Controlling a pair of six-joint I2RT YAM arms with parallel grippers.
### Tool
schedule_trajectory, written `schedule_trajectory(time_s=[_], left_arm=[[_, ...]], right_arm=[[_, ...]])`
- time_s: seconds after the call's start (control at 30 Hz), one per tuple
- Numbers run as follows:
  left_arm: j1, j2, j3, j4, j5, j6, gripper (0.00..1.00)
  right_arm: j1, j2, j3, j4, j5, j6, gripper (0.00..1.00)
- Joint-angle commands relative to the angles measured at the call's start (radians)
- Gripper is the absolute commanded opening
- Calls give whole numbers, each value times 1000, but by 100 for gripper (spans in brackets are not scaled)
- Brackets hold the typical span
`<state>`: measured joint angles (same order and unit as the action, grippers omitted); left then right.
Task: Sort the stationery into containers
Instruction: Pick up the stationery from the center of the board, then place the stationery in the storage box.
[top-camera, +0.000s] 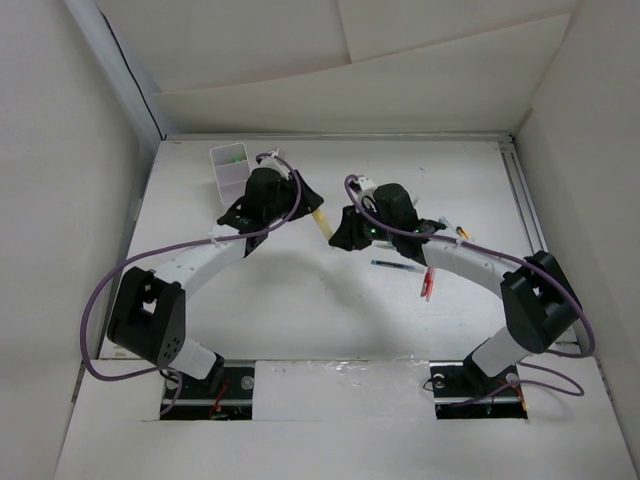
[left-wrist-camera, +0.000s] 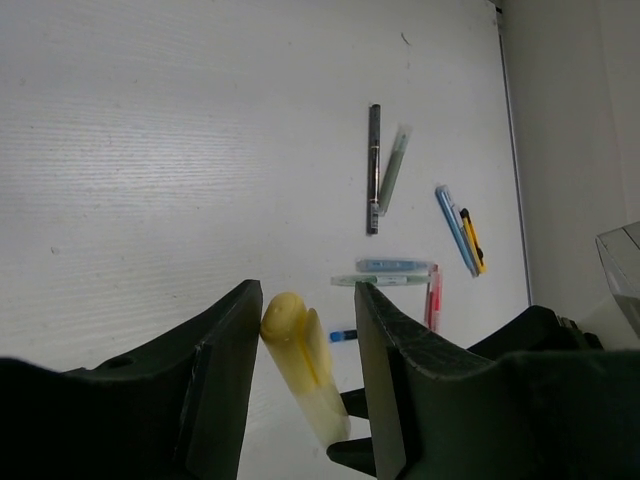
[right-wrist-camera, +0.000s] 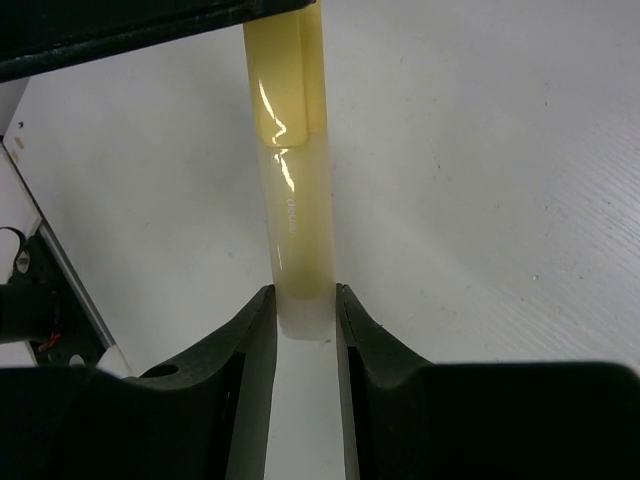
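Both of your grippers meet on one yellow marker (right-wrist-camera: 290, 150), in the air over the middle of the counter (top-camera: 300, 310), a little toward the far edge. Your right gripper (right-wrist-camera: 305, 300) has its jaws closed tight on the pale end of it. Your left gripper (left-wrist-camera: 308, 330) stands around the yellow end with jaws partly open. One finger (left-wrist-camera: 235, 340) touches the marker, and on the other side a gap shows between marker and finger. So only the right one carries it now.

I judge this is a hand-over. The box (top-camera: 228, 172) sits near the far left corner, just beside the left gripper. The right arm would have to reach across to it, while the left arm has the short way. Close the left jaws fully before the right ones let go, otherwise the marker may drop.

Most other stationery lies on the right half, toward the right edge:
- a dark pen (left-wrist-camera: 373, 170) and a green pen (left-wrist-camera: 393, 170), meeting at one end like a V;
- two teal pens (left-wrist-camera: 392, 266) side by side, with a red pen (left-wrist-camera: 433, 298) near them;
- a blue pen (left-wrist-camera: 455, 230) with a cutter (left-wrist-camera: 472, 240) just beside it.

A green piece (top-camera: 235, 157) seems to lie already in the far part of the box.

None of these is between marker and box. Only the purple cable (top-camera: 285, 165) of the left arm curves close to the box, so mind it when you turn the wrist.
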<state>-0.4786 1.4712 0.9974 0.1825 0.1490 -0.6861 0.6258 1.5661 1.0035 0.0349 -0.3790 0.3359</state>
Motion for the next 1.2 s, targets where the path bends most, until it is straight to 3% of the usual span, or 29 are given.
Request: schedule_trajectory(time_s=[0.0,0.37,0.57,0.8,0.83,0.97,1.07,1.1,1.17], left_arm=[[-3,-5,10,20,47,-3,38],[-12,15,32,-58,-60,17,38],[-35,6,20,-49,-62,17,46],[-35,40,4,0,46,-9,21],[-35,40,4,0,46,-19,13],[-35,21,4,5,35,-41,0],[-35,9,4,5,8,-52,0],[-35,-1,4,5,-11,-64,0],[-35,-2,20,14,-22,-64,0]], right_arm=[[17,-11,15,62,-21,-20,0],[17,-38,-3,62,-1,-20,0],[17,-48,-3,62,-1,-20,0],[26,-55,-3,62,3,-29,0],[26,-55,-3,62,3,-29,0],[26,-55,-3,62,3,-29,2],[17,-55,-3,62,3,-18,21],[17,-67,-3,62,3,-18,34],[8,-78,-13,62,3,-18,44]])
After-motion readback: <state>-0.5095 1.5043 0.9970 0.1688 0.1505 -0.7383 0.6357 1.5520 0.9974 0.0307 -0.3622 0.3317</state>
